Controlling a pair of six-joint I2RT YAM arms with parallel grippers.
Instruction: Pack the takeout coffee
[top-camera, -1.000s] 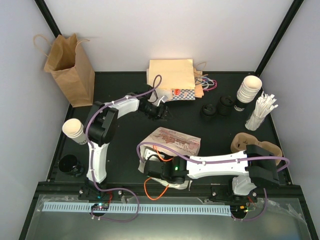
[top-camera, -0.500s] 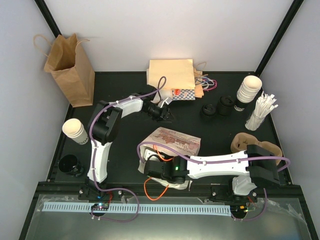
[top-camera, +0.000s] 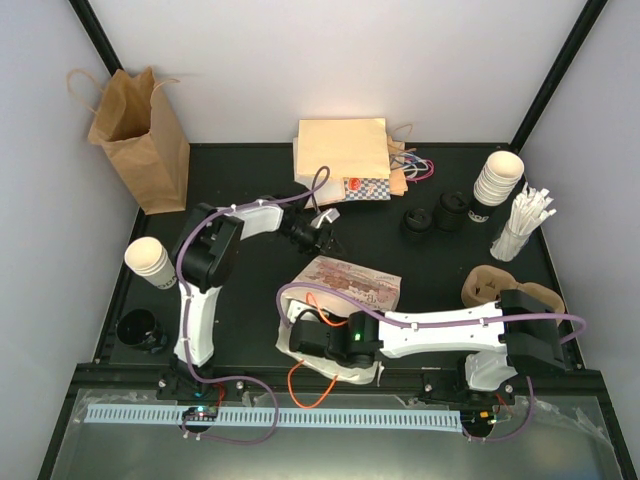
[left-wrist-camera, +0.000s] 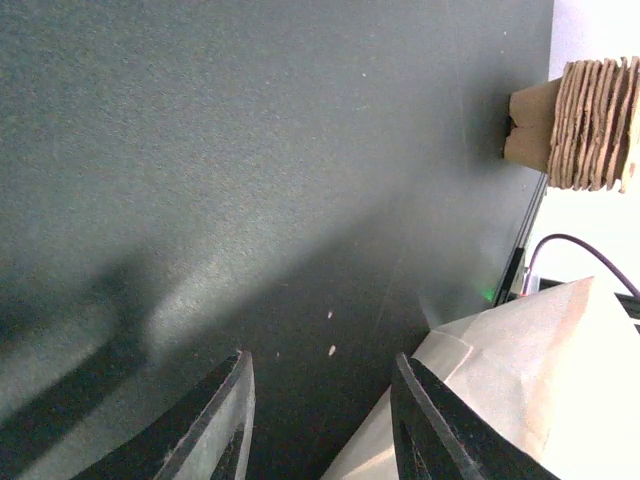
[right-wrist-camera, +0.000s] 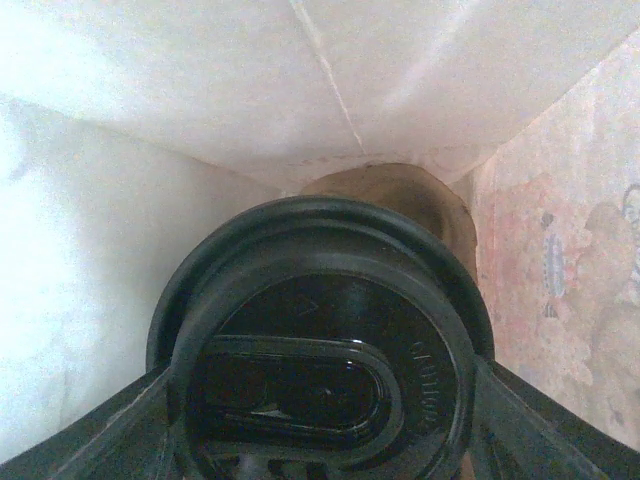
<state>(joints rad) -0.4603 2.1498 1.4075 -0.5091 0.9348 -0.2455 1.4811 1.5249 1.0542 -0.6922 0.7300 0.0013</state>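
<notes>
Coffee (right-wrist-camera: 320, 340) inside bag (right-wrist-camera: 150, 110), wrist-view only

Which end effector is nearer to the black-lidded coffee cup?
Right: right end effector grips the lidded cup inside the printed paper bag; left end effector is outside, beyond it.

The black table (top-camera: 240, 170) carries an upright brown paper bag (top-camera: 140, 140) at its far left corner and flat bags (top-camera: 340, 150) at far centre. A printed paper bag (top-camera: 350, 282) stands open at near centre. A left cup stack (top-camera: 150, 262) stands near the left edge. At right are black lids (top-camera: 435, 218), a right cup stack (top-camera: 497, 180), wrapped straws (top-camera: 522, 225) and cardboard carriers (top-camera: 500, 290).
</notes>
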